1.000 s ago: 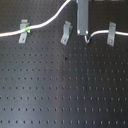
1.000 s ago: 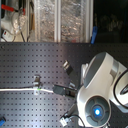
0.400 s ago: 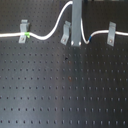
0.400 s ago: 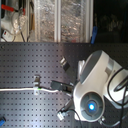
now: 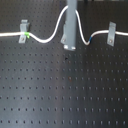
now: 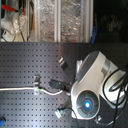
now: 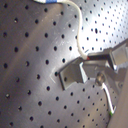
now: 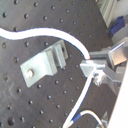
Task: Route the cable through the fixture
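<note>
The white cable (image 5: 50, 36) crosses the black board in the first exterior view. It passes the left fixture (image 5: 23, 31) with its green band (image 5: 27, 35) beside it, and its blue band (image 5: 90, 40) lies short of the right fixture (image 5: 112, 33). Between them it arches up to my gripper (image 5: 69, 47), which is shut on it. The middle fixture (image 8: 46, 63) shows in both wrist views, just beside the fingertips (image 8: 91, 67), with the cable (image 8: 75, 42) passing over its top. In the first wrist view the cable (image 7: 79, 40) arcs past the fixture (image 7: 75, 73) to my gripper.
The perforated black board (image 5: 65, 95) fills the first exterior view. In the second exterior view the bulky white arm (image 6: 92, 85) hides the right part of the board, and shelves with clutter (image 6: 45, 20) stand behind it. A small device with a cable is mounted on the arm's hand.
My gripper has carried the raised cable loop toward the first exterior view's left and now stands over the middle fixture, hiding it there. The cable's ends at the outer fixtures have stayed put.
</note>
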